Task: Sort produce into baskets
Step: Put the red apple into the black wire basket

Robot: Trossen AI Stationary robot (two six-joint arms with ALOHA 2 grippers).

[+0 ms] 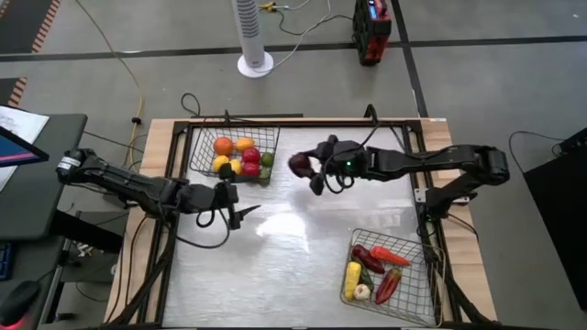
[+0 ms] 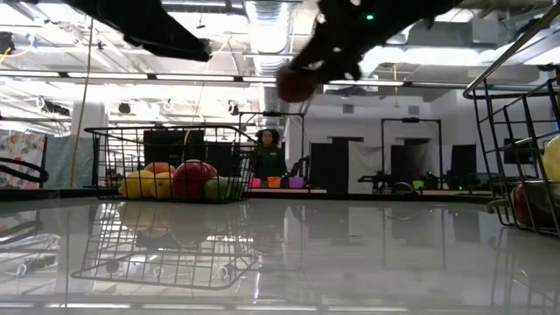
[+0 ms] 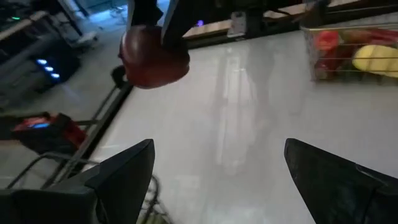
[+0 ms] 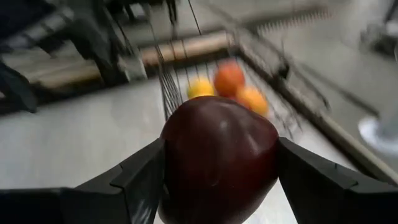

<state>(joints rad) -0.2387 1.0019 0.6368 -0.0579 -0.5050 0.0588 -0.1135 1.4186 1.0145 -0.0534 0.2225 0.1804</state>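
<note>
My right gripper [image 1: 307, 170] is shut on a dark red round fruit [image 1: 300, 165], high above the table just right of the far-left basket [image 1: 204, 152]; the fruit also shows in the low view [image 2: 296, 85] and the left wrist view [image 3: 152, 55]. That basket holds orange, yellow, red and green round fruits [image 1: 240, 156]. The near-right basket [image 1: 424, 275] holds long red, yellow and green pieces and a white garlic [image 1: 362, 291]. My left gripper [image 1: 246, 213] is open and empty at the table's left, below that basket in the high view. My right gripper pinches the dark red fruit's two opposite sides [image 4: 171, 155] between its two fingers. The fingers come from the table's right, slanting down. The fruit is lifted clear, high above the table.
The table's shiny middle [image 1: 293, 247] lies between the two baskets. Wooden edges frame the table [image 1: 156, 137]. A white fan stand [image 1: 254, 37] and a red device [image 1: 371, 27] stand on the floor beyond the far edge. A person [image 2: 268, 153] shows far behind.
</note>
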